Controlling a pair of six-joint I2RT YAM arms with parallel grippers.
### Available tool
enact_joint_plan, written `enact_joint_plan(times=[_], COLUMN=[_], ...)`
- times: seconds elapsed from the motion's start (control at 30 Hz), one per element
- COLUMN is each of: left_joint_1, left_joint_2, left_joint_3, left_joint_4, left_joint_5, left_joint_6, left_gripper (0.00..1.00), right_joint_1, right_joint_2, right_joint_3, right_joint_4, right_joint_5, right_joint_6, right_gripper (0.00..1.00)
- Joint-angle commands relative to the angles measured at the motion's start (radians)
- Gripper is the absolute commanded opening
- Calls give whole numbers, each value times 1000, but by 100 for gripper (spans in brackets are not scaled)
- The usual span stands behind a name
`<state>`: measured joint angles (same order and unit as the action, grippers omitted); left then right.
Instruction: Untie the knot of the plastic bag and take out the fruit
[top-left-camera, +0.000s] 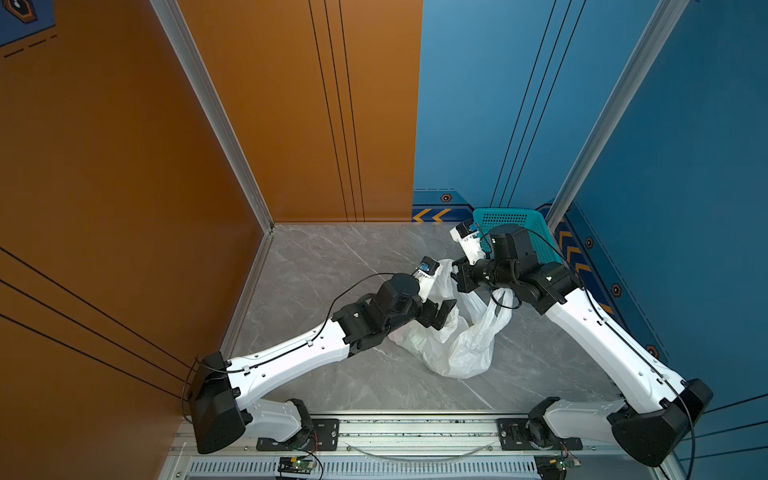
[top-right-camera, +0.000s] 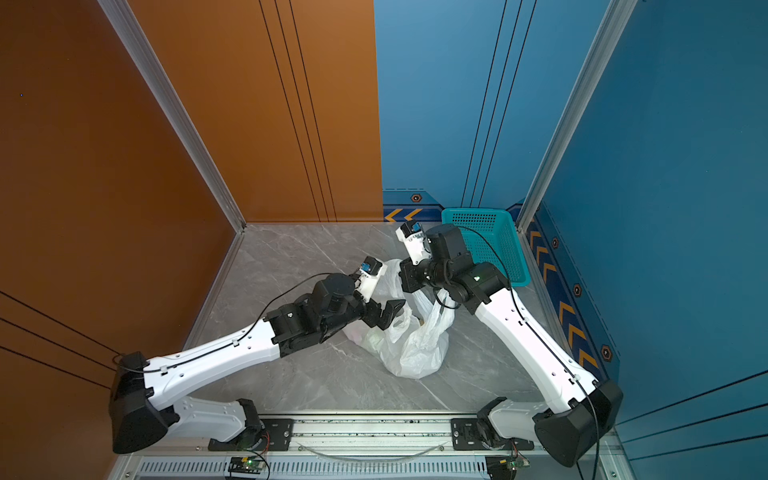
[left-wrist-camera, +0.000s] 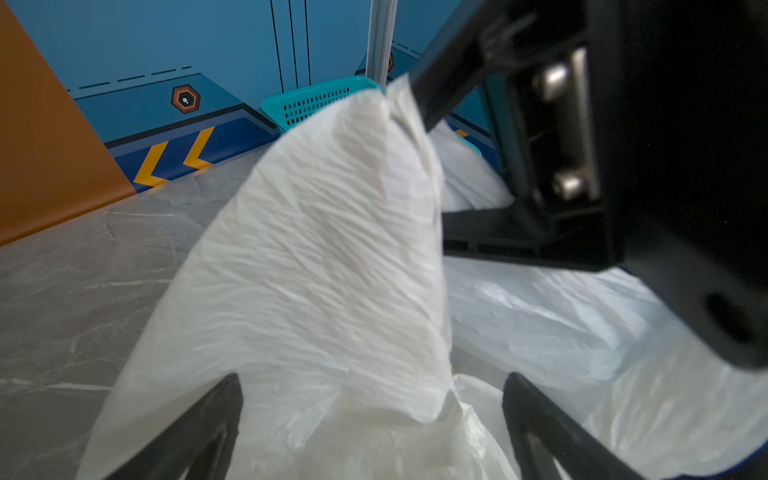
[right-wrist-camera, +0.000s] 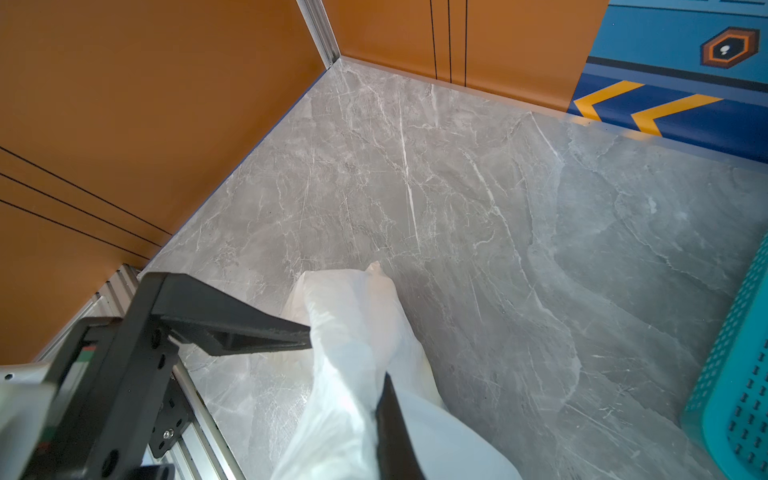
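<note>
Item: plastic bag (top-left-camera: 461, 349) | Location: grey marble tabletop (top-left-camera: 332, 270), between both arms | right gripper (top-left-camera: 456, 274): fingers pressed together, pinching a raised flap of the bag | left gripper (top-left-camera: 444, 318): fingers spread wide astride the film | Condition: thin, translucent white, crinkled, slumped.

Support surface: grey marble-patterned tabletop (top-left-camera: 332, 270), level, walled on three sides. Items resting on it: one white translucent plastic bag (top-left-camera: 465, 349), crumpled, its base seated right of centre and its upper part raised off the surface; one teal perforated basket (top-left-camera: 511, 218), in the far right corner against the blue wall.
</note>
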<state>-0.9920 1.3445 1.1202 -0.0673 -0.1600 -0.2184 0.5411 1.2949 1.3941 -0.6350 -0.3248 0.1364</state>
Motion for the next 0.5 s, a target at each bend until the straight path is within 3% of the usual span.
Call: enact_joint_plan(times=[0.0, 0.27, 0.47], left_joint_1=[-19, -17, 93], left_joint_2=[39, 136, 102], left_joint_3=[40, 120, 87], left_joint_4=[39, -180, -274], left_joint_5=[-149, -527, -590], left_joint_6=[-35, -74, -91], left_gripper=[98, 98, 98], right_joint_1=[10, 17, 13], right_joint_2=[-11, -24, -40], right_joint_3=[16, 20, 3], right_joint_4=[21, 32, 27], right_joint_5=[18, -22, -57], right_joint_6=[19, 35, 31], right_gripper=[0, 0, 0])
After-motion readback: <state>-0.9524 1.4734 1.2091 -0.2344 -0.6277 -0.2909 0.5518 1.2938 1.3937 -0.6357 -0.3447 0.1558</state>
